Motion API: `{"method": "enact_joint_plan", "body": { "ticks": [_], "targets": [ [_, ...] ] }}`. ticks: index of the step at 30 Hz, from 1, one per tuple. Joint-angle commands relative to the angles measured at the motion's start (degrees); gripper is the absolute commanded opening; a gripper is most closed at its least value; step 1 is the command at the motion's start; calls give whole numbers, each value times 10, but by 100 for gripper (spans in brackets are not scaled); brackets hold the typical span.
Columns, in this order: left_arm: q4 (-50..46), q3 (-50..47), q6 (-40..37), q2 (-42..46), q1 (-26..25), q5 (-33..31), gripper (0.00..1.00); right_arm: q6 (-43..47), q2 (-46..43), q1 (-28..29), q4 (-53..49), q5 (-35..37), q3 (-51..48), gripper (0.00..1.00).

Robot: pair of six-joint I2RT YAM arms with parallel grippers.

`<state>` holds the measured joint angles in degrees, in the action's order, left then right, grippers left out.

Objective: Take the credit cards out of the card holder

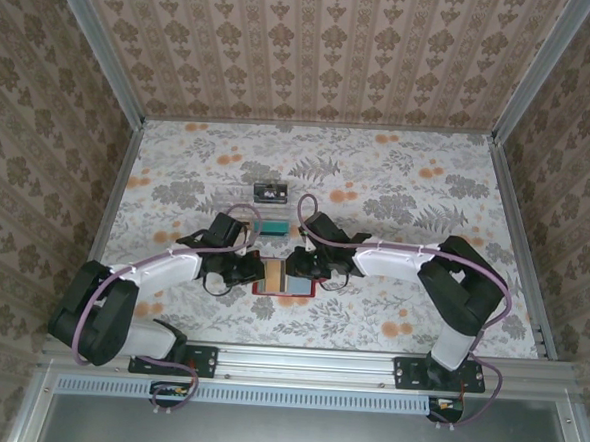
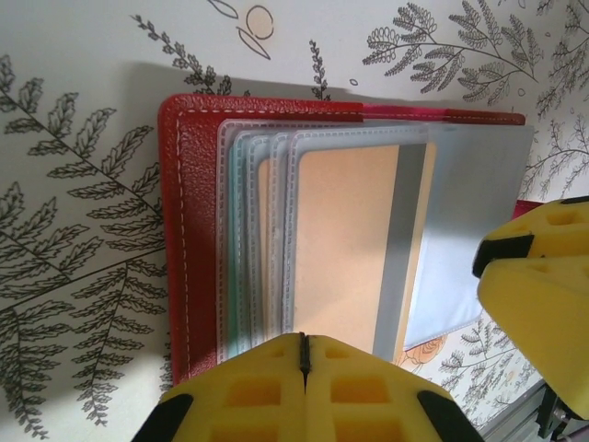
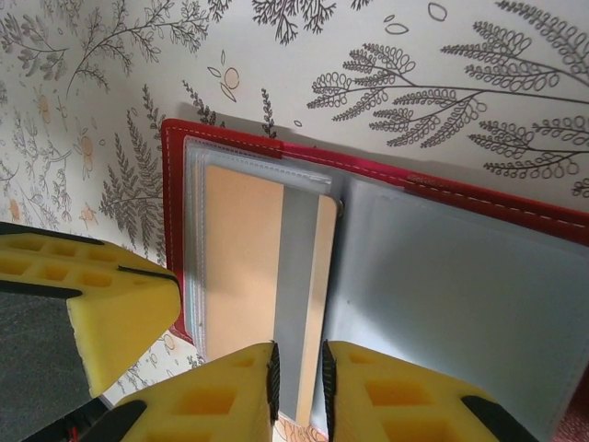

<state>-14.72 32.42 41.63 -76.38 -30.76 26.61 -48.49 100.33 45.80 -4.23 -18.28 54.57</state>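
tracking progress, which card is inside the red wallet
The tan card with a grey stripe, tucked inside the red wallet; the black card lies outside it, farther back.

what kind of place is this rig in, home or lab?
Most likely a staged robot test cell, not a home: wallpaper panels stand in an aluminium frame, a floral tabletop runs wall to wall, and the left arm and right arm are bolted to an aluminium rail.
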Motion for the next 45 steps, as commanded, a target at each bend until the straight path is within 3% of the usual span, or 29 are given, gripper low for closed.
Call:
{"method": "enact_joint_plan", "body": {
  "ticks": [1,27,34,45],
  "targets": [
    [17,-7,13,3,-5,8,0,-16,19,4,11,-20,-5,22],
    [10,-26,33,-30,-13,-17,0,-30,59,4,46,-63,-2,21],
    [-10,-22,36,-27,-14,-31,0,-28,49,2,36,-50,-10,0],
    [-57,-17,38,-46,-9,-66,0,-9,12,-26,17,-40,-46,0]
  ]
}}
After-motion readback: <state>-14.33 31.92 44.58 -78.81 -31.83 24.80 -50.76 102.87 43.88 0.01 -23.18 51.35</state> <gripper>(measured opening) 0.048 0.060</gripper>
